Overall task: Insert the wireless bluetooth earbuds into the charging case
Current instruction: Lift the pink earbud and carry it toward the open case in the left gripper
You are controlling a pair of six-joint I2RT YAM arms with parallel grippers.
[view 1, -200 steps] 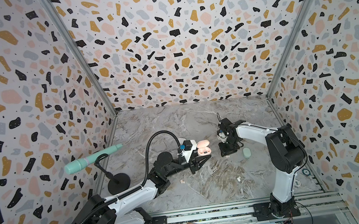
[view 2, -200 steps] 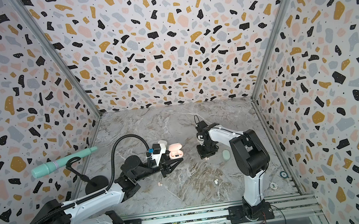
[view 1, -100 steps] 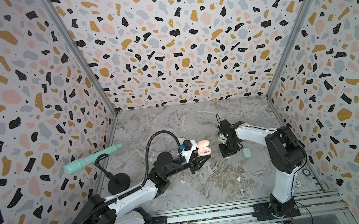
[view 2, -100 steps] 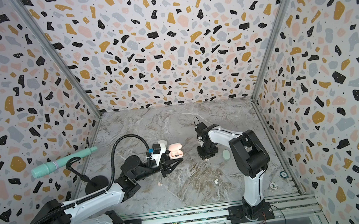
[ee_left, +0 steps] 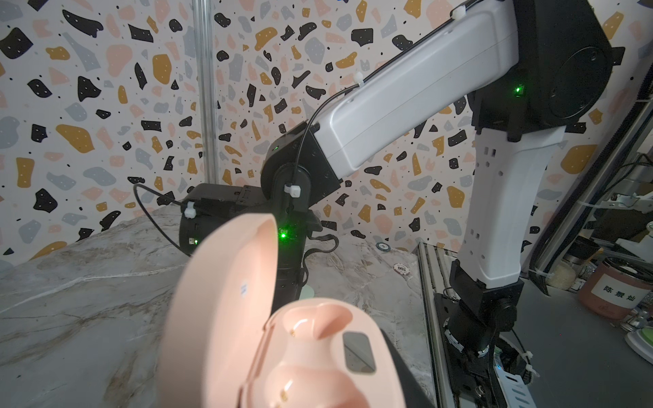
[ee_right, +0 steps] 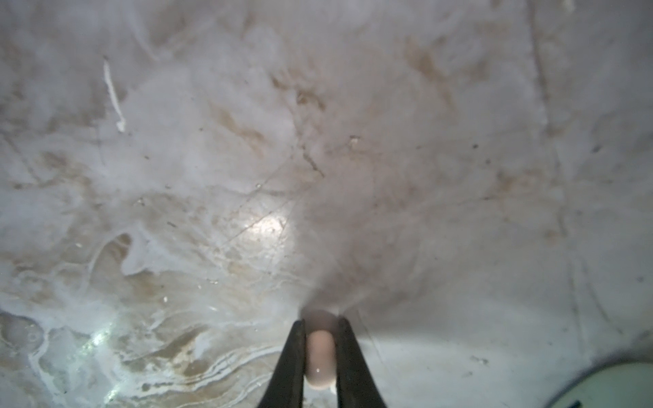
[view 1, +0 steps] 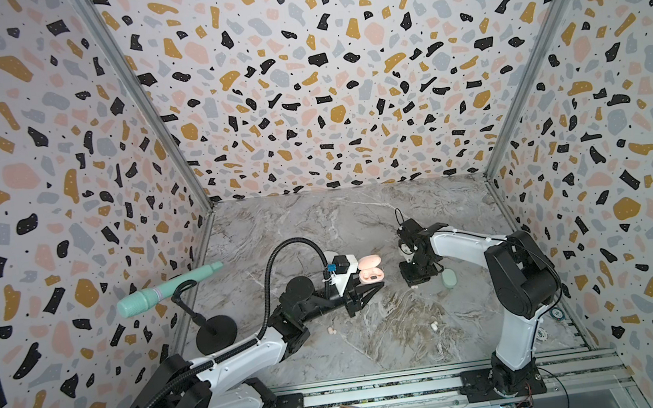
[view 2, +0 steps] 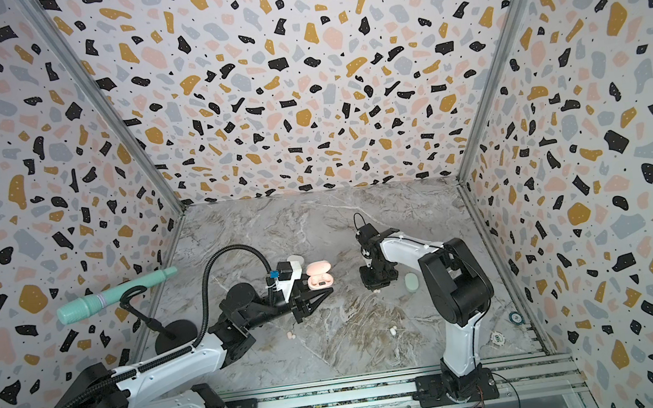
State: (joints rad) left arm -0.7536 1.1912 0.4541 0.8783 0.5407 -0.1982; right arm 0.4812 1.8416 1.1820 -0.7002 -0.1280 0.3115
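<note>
The pale pink charging case (view 1: 370,269) is held above the table with its lid (ee_left: 226,300) open. My left gripper (view 1: 369,280) is shut on it. In the left wrist view both sockets of the case (ee_left: 311,353) are empty. My right gripper (view 1: 417,280) points down at the table, to the right of the case. In the right wrist view, the right gripper (ee_right: 319,326) is shut on a pale pink earbud (ee_right: 319,353) that touches the marble. More earbuds lie loose on the table, a pair (view 1: 332,332) near the left arm and a white pair (view 1: 434,326) near the right arm.
A mint case (view 1: 448,279) lies shut just right of the right gripper. A white case (view 2: 295,260) sits behind the left wrist. A mint microphone (view 1: 167,292) on a black stand is at the left wall. Two poker chips (view 2: 515,318) (view 2: 497,337) lie by the right wall.
The right gripper's jaws have closed onto the pale pink earbud on the table. Both arms have stayed almost where they were, and the left gripper still holds the case.
</note>
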